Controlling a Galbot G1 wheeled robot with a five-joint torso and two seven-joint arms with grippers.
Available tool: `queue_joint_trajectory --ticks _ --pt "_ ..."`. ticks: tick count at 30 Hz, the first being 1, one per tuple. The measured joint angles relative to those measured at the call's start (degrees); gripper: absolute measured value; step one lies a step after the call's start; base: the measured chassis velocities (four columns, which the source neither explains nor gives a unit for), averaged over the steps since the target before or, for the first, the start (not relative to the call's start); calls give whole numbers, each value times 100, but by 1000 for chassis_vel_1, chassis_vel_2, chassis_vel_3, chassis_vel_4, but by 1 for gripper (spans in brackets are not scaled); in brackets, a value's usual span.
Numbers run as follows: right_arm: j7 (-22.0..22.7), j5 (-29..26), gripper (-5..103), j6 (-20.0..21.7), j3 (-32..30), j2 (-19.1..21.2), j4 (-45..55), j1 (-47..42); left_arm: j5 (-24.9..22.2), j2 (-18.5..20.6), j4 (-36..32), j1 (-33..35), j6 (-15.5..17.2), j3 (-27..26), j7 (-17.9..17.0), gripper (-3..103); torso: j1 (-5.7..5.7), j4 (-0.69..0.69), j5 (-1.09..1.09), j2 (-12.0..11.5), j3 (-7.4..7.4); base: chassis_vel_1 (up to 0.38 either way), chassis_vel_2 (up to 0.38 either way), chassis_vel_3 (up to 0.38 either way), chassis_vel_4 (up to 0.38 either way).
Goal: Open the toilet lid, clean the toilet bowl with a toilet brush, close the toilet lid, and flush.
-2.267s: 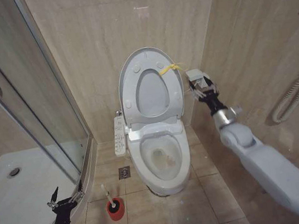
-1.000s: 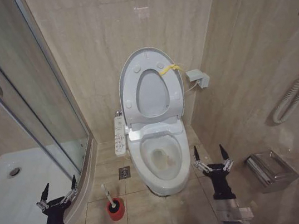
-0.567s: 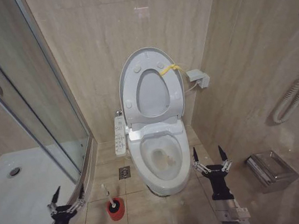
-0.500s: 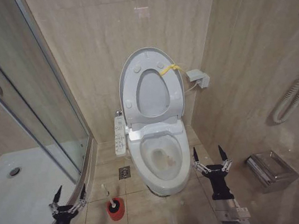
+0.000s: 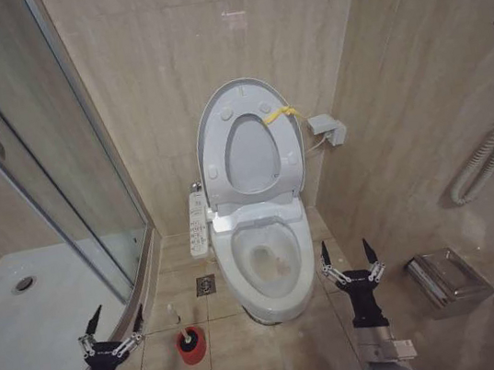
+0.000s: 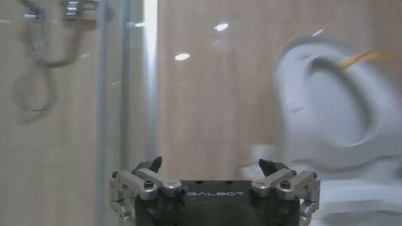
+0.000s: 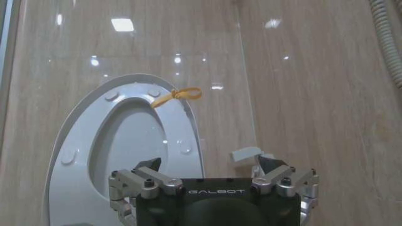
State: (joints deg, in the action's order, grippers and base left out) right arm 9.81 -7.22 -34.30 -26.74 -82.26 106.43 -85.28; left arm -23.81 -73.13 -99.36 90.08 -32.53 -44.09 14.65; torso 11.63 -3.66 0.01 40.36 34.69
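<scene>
The toilet lid (image 5: 248, 138) stands upright against the wall with the seat ring raised against it, and a yellow strap (image 5: 281, 113) hangs at its rim. Below it the toilet bowl (image 5: 269, 267) lies uncovered. The toilet brush (image 5: 176, 319) stands in a red holder (image 5: 191, 344) on the floor left of the bowl. My left gripper (image 5: 117, 314) hovers open just left of the brush. My right gripper (image 5: 344, 249) is open beside the bowl's right side. The left wrist view has the left gripper (image 6: 210, 162) with the lid (image 6: 342, 108) beyond it. The right wrist view has the right gripper (image 7: 207, 162) before the lid (image 7: 125, 141).
A glass shower screen (image 5: 41, 178) and white shower tray (image 5: 25, 316) close off the left. A control panel (image 5: 197, 225) hangs at the bowl's left, a floor drain (image 5: 205, 285) below it. On the right wall are a metal box (image 5: 442, 277), a hose (image 5: 493, 153) and a socket (image 5: 327, 128).
My right arm has come down from the lid's strap to beside the bowl. My left gripper has shifted slightly right, toward the brush. The lid stays up.
</scene>
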Motion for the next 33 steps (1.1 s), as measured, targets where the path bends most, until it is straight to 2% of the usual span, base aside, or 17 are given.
queue_joint_trajectory --ticks 1,2,3,4,6,17,33 --pt "-91 -115 100 -6 -39 20 -6 27 205 -12 -75 3 137 36 -470 100 0 0 0 0 0 0 0 0 0" --pt "-167 -209 100 -18 -64 31 -16 49 322 -30 -121 -4 223 71 -739 100 0 0 0 0 0 0 0 0 0" --pt "-167 -209 100 -18 -64 31 -16 49 322 -30 -121 -4 223 71 -739 100 0 0 0 0 0 0 0 0 0" --pt "-216 -280 100 -28 -85 35 -30 74 398 -54 -147 -16 286 116 -912 100 0 0 0 0 0 0 0 0 0" --pt "-285 -374 100 -54 -106 38 -67 108 481 -114 -151 -66 336 199 -1043 100 0 0 -1 0 0 0 0 0 0" --pt "-443 -475 100 -188 -71 20 -195 153 392 -145 -211 -115 306 235 -898 100 -1 -1 -1 0 0 0 0 0 0" --pt "-281 -318 100 -243 -71 -25 -459 285 250 -135 -245 32 165 50 -707 100 0 0 -2 0 0 -25 26 36 -34"
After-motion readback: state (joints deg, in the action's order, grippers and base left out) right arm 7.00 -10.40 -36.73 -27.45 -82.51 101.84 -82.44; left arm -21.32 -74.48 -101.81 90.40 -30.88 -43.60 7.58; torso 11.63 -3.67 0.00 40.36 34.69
